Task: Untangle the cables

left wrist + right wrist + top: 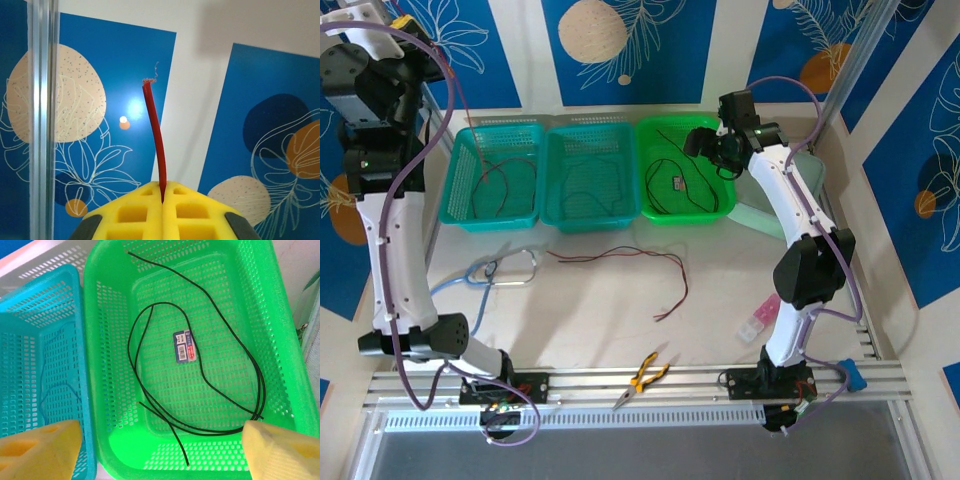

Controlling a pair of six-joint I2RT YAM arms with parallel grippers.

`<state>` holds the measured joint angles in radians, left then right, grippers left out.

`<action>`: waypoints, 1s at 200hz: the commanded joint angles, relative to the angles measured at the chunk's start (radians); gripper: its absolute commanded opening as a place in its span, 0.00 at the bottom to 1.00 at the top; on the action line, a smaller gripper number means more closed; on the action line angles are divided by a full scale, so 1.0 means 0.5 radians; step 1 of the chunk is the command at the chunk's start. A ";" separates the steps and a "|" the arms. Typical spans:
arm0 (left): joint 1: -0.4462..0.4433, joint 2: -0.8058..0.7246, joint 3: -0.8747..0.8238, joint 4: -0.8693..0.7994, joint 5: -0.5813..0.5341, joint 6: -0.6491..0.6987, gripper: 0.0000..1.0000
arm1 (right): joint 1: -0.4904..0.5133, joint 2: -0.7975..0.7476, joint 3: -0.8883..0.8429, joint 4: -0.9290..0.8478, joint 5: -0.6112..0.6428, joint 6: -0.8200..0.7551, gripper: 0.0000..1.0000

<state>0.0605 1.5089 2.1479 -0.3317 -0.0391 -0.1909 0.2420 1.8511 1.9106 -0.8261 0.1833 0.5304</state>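
- The left jaws, raised high at the far left, are clenched on the tip of the red cable (156,135). The height looks meant to draw its length up and free (the frayed end pokes just past the pads).
- The rest of that cable trails down into the left teal basket (490,224), apparently its own bin.
- A light-blue tube loop (505,268) lies on the tabletop (590,320) just in front of that basket, apart from the cables.
- The middle teal basket (590,226) holds one dark cable (592,192), alone.
- A red and a black cable (620,258) lie intertwined on the tabletop in front of the baskets. They look like the ones left to sort.
- Pliers (642,378) rest at the near edge.
- The black cable (129,347) lies looped in the green basket (295,390). The right jaws hang above it, released and gripping nothing, placed to reach in.
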 commanded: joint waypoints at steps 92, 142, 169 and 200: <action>-0.285 -0.116 -1.016 0.526 -0.369 0.485 0.00 | -0.066 -0.200 -0.160 -0.015 -0.195 -0.033 0.84; -0.346 -0.085 -1.252 0.524 -0.517 0.480 0.00 | -0.072 -0.249 -0.231 -0.012 -0.219 -0.030 0.84; -0.357 -0.065 -1.432 0.571 -0.605 0.418 0.00 | -0.070 -0.275 -0.275 0.000 -0.235 -0.024 0.84; -0.353 0.024 -1.516 0.506 -0.680 0.344 0.00 | -0.075 -0.299 -0.311 -0.010 -0.242 -0.039 0.84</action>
<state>-0.1108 1.4921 1.4025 -0.0868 -0.3157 0.0196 0.2089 1.7412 1.7752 -0.8234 0.0917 0.5270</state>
